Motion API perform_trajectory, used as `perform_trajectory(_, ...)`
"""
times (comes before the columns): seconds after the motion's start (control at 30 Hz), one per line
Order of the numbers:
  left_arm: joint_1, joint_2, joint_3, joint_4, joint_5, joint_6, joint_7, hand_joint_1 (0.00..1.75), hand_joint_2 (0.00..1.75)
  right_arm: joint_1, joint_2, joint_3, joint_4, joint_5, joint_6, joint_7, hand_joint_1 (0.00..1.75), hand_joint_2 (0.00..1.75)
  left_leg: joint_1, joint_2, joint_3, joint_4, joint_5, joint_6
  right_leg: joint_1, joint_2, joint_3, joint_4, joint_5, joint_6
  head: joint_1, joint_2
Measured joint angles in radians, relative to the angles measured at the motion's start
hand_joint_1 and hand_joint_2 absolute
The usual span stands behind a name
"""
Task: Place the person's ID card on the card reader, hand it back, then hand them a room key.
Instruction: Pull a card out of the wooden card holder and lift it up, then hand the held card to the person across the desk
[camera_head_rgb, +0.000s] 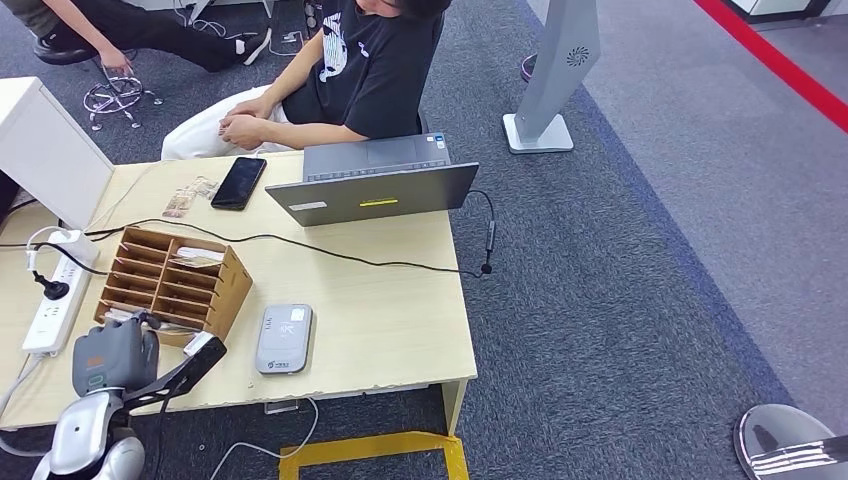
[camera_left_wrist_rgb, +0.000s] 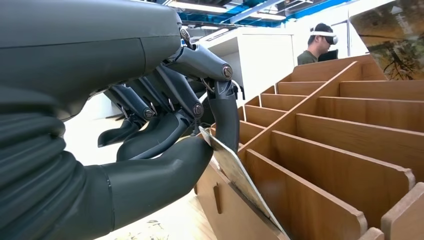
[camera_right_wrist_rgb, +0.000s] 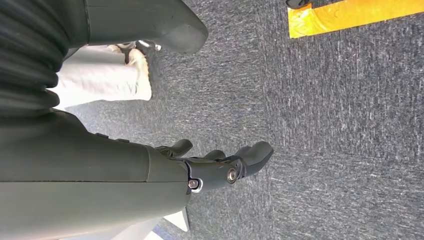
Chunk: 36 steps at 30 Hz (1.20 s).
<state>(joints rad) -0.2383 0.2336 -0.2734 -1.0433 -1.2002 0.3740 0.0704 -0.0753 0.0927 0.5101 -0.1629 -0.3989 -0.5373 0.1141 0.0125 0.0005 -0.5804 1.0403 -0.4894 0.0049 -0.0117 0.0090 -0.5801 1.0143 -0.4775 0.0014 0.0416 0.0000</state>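
Note:
My left hand is at the near edge of the wooden key rack on the desk. In the left wrist view its thumb and a finger pinch the top of a room key card that leans against the rack's front corner. The grey card reader lies on the desk right of the rack, with nothing on it. A person sits across the desk, hands in lap. My right hand hangs over the carpet, fingers loosely apart and holding nothing.
A laptop and a black phone lie at the desk's far side, with small cards beside the phone. A black cable crosses the desk. A power strip lies at the left. Yellow tape marks the floor.

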Motion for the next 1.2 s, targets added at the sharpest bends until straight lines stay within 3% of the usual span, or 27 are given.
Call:
perform_trajectory(0.17, 0.011, -0.002, 0.022, -0.043, 0.067, 0.069, -0.019, 1.75, 1.75, 0.003, 0.000, -0.003, 0.000, -0.004, -0.003, -0.007, 0.00, 1.75, 0.000, 0.000, 0.000, 0.000, 0.000, 0.000, 0.000, 0.000, 0.000, 0.000, 0.000, 0.000, 0.000, 0.000)
perform_trajectory(0.33, 0.018, 0.002, 0.070, -0.228, 0.150, 0.147, -0.059, 1.75, 1.75, 0.009, 0.000, -0.012, 0.000, -0.009, -0.004, -0.015, 0.00, 1.75, 0.000, 0.000, 0.000, 0.000, 0.000, 0.000, 0.000, 0.000, 0.000, 0.000, 0.000, 0.000, 0.000, 0.000)
perform_trajectory(0.5, -0.004, 0.039, 0.138, -0.416, 0.157, 0.158, -0.062, 1.75, 1.75, 0.013, 0.000, -0.017, 0.000, -0.010, -0.007, -0.017, 0.00, 1.75, 0.000, 0.000, 0.000, 0.000, 0.000, 0.000, 0.000, 0.000, 0.000, 0.000, 0.000, 0.000, 0.000, 0.000)
perform_trajectory(0.63, -0.041, 0.079, 0.193, -0.489, 0.133, 0.146, -0.061, 1.75, 1.75, 0.013, 0.000, -0.018, 0.000, -0.009, -0.007, -0.016, 0.00, 1.75, 0.001, 0.000, 0.000, 0.000, 0.001, -0.001, 0.000, 0.000, 0.000, 0.000, 0.000, 0.000, 0.000, 0.000)
perform_trajectory(0.97, -0.131, 0.151, 0.260, -0.492, 0.064, 0.114, -0.010, 1.75, 1.75, 0.013, 0.000, -0.018, 0.001, 0.001, -0.016, -0.014, 0.00, 1.75, 0.000, 0.000, 0.000, 0.000, 0.001, -0.001, 0.000, 0.000, 0.000, 0.000, 0.000, 0.000, 0.000, 0.000)
perform_trajectory(1.2, -0.229, 0.174, 0.267, -0.329, -0.033, 0.110, 0.047, 1.75, 1.75, 0.012, -0.001, -0.018, 0.001, 0.014, -0.021, -0.017, 0.00, 1.75, 0.000, 0.000, 0.000, 0.000, 0.001, -0.001, 0.000, 0.000, 0.000, 0.000, 0.000, 0.000, 0.000, 0.000)
